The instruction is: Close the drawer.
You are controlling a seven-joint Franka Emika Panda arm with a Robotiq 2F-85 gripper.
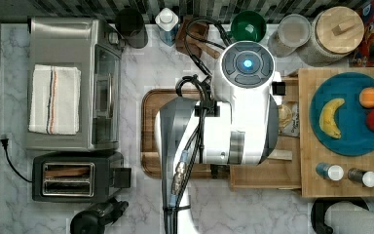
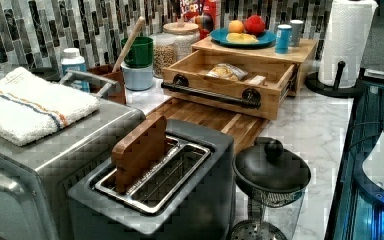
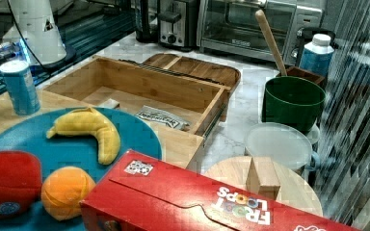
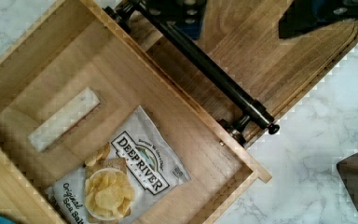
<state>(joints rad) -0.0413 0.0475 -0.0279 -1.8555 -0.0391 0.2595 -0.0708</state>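
Marble kitchen counter (image 1: 141,58) against a tiled backsplash. On it, the drawer (image 2: 215,107), pulled well out from under the bamboo top (image 2: 300,50), front edge over the walnut tray (image 2: 220,122). Black bar handle (image 4: 214,74) across the drawer's front. Inside, a chip bag (image 4: 130,177) beside a pale wrapped bar (image 4: 65,119). Over the handle in the wrist view, the gripper (image 4: 251,11), fingers (image 4: 317,16) spread wide apart, gripping nothing. White arm (image 1: 238,112) above the drawer in the top view.

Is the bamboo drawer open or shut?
Open: the light bamboo drawer is pulled out, its chip bag exposed.
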